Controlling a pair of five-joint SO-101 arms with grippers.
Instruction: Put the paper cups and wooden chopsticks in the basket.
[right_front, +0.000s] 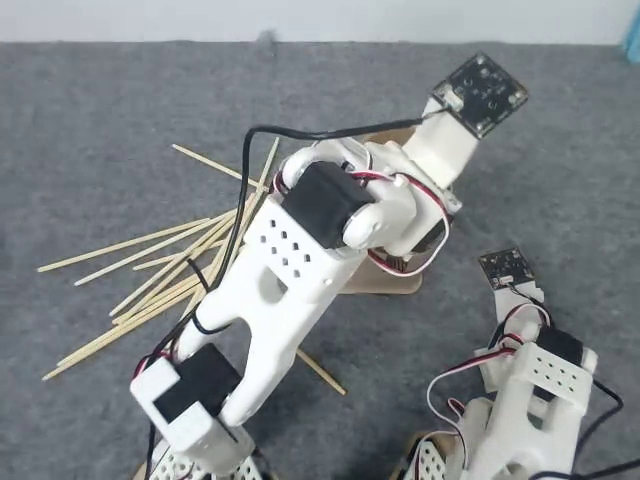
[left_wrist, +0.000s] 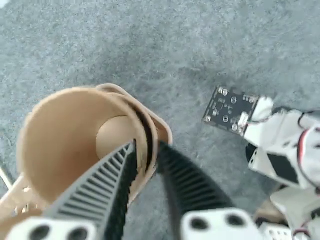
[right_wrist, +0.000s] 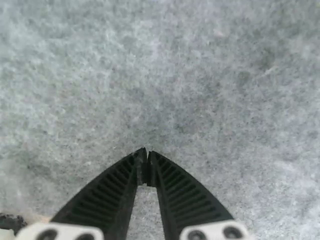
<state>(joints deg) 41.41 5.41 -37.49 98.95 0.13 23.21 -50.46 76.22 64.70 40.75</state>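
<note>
paper cup (left_wrist: 65, 135), apparently two nested, is pinched at its rim by the left tool (left_wrist: 146, 150), one finger inside and one outside, at the basket. wooden chopsticks (right_front: 160, 270) lie scattered on the tabletop beside that arm. the right tool (right_wrist: 147, 156) is pressed together, low over the tabletop.

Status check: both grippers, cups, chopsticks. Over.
Left gripper shut on a cup at its rim. Right gripper shut, empty, over carpet. Chopsticks loose on the carpet, partly under the left arm.
</note>
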